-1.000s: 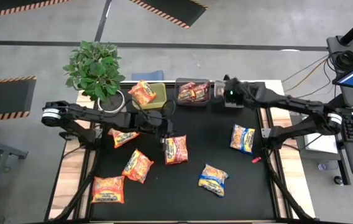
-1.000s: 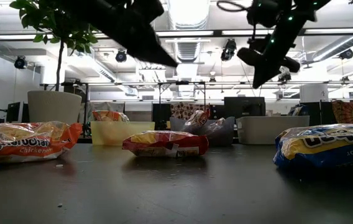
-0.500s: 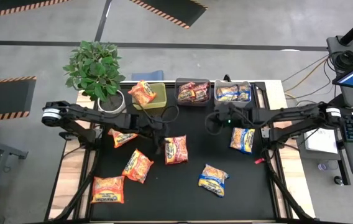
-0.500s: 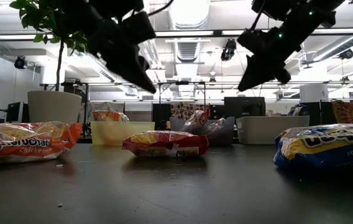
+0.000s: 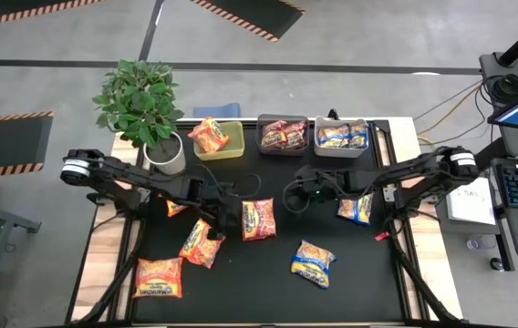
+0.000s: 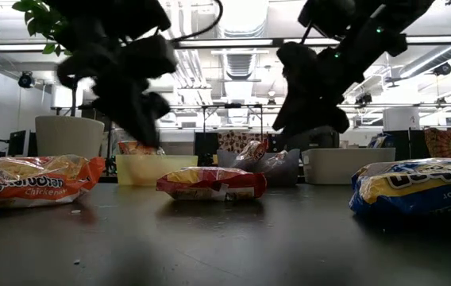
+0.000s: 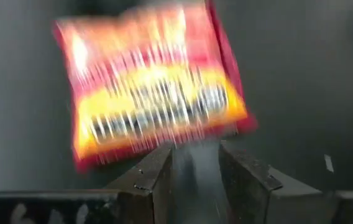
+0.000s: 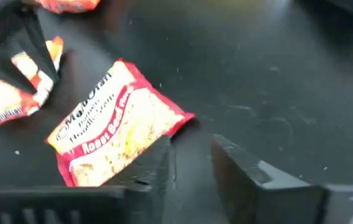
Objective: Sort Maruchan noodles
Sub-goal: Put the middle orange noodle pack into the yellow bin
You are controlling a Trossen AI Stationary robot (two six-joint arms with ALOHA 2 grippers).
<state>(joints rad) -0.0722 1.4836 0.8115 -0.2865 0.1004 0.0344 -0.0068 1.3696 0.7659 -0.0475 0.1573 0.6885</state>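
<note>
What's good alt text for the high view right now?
Two dark arms reach over a black table, left gripper and right gripper flanking a red noodle packet at the centre. Six packets lie loose on the table; three bins along the far edge already hold packets, beside a potted plant.

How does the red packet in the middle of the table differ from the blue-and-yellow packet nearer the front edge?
The red packet is printed red with a yellow centre; the blue-and-yellow packet has blue ends. The red packet lies mid-table between both grippers, left gripper and right gripper flanking it; the blue-and-yellow packet lies alone, farther from the bins. Both are flat noodle packets lying loose on the black table.
</note>
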